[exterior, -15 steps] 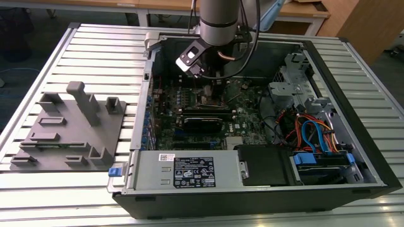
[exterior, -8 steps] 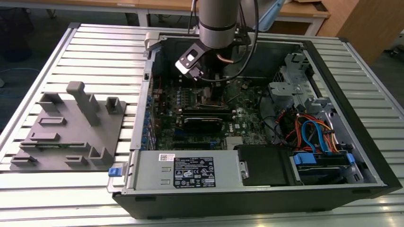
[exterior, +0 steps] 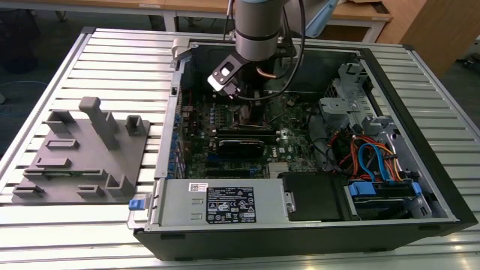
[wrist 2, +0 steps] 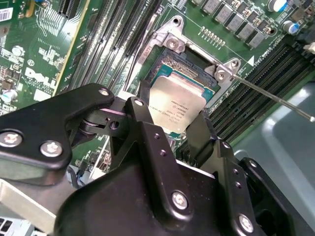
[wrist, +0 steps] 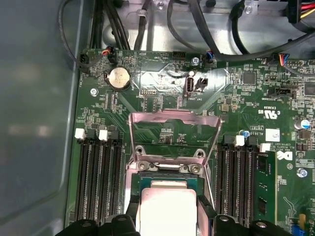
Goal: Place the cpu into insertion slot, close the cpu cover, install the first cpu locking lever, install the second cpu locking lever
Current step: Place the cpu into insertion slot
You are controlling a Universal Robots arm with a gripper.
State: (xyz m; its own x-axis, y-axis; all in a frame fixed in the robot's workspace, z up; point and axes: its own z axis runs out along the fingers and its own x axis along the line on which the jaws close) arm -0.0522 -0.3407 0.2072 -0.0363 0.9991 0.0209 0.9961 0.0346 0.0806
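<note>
Pinching the cpu (wrist 2: pixel 179 101) by opposite edges over the insertion slot (wrist 2: pixel 191 61), tool (wrist 2: pixel 171 118) is closed on it; likely light, rigid, fragile.

Insertion slot (wrist 2: pixel 189 61) is open from above. The cpu (wrist 2: pixel 179 105), clamped in the gripper (wrist 2: pixel 173 129), hangs over it. The cpu cover (wrist: pixel 172 129) is tipped open off the slot and blocks the side toward the cables (wrist: pixel 197 24). A thin lever rod (wrist 2: pixel 275 98) juts out over the memory slots (wrist 2: pixel 266 73), which are low and flank the slot. In the exterior view, a drive cage (exterior: pixel 349 104) crowds the case on the exterior view's right, and a black card (exterior: pixel 240 147) lies near the arm.
</note>
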